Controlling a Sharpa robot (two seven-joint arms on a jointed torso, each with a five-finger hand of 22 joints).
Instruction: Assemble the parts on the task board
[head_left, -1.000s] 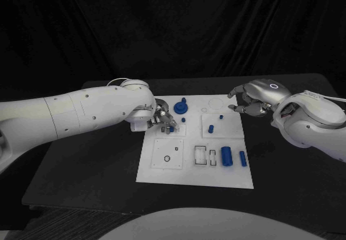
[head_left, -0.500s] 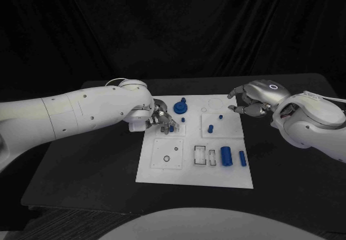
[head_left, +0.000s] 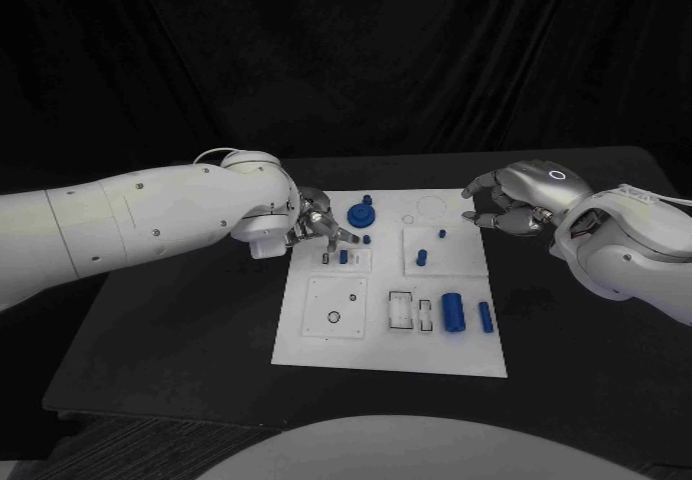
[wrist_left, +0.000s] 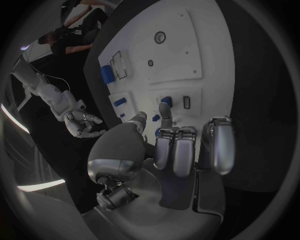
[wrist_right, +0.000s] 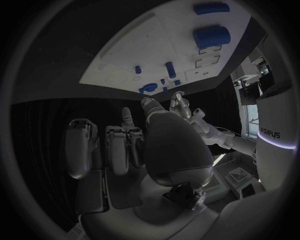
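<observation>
While the left hand (head_left: 320, 235) hangs over the far-left part of the task board (head_left: 389, 345), its fingers (wrist_left: 164, 114) reach down twd a small blue peg (head_left: 343, 257) standing in a square inset plate; nothing is in its grasp and the fingers are apart. Just right of that hand a blue gear-like part (head_left: 361, 213) stands on the board, w/ another small blue peg (head_left: 368, 240) beside it. Further right, a short blue pin (head_left: 423, 257) and a tiny blue stud (head_left: 441, 234) stand in a second inset. Nearer the robot, a thick blue cylinder (head_left: 453, 312) and a slimmer blue cylinder (head_left: 485, 318) lie side by side, right of two rectangular slots. The right hand (head_left: 508, 205) hovers off the board's far-right corner, over the black table (head_left: 188, 330), fingers loosely curled, gripping nothing, well apart from the parts. Black curtain behind the table. Board is white, flat, w/ raised square plates and round outlines.
</observation>
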